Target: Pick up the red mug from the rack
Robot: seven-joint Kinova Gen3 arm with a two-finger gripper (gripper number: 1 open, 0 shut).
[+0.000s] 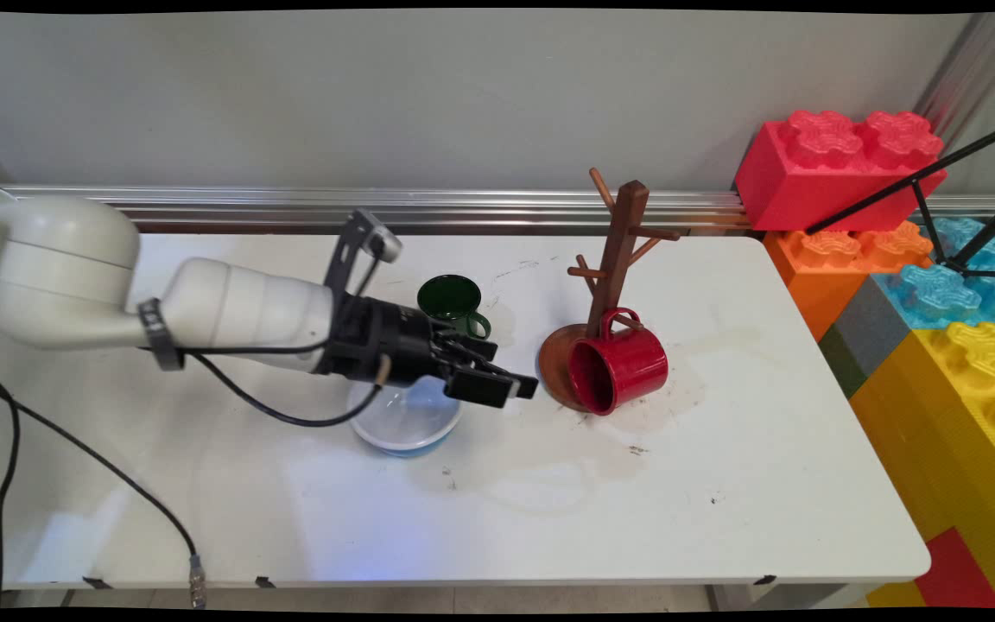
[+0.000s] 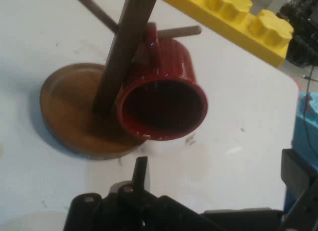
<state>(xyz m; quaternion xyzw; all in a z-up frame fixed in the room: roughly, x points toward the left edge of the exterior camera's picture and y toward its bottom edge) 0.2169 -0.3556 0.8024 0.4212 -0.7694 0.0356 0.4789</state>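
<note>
- While the jaws [image 1: 506, 384] stand wide apart and hold nothing, a pale bowl [image 1: 402, 423] sits on the bench [image 1: 722, 484] beneath the body of the hand.
- Just ahead of the jaws, the red mug [image 2: 161, 99] hangs tipped on its side, its handle over a low peg of the wooden mug tree [image 2: 119, 52].
- Its long axis runs nearly level, mouth toward the jaws, bottom away.
- Behind the jaws stands a green mug [image 1: 453, 302].
- Far beyond are big toy blocks [image 1: 843, 168].
</note>
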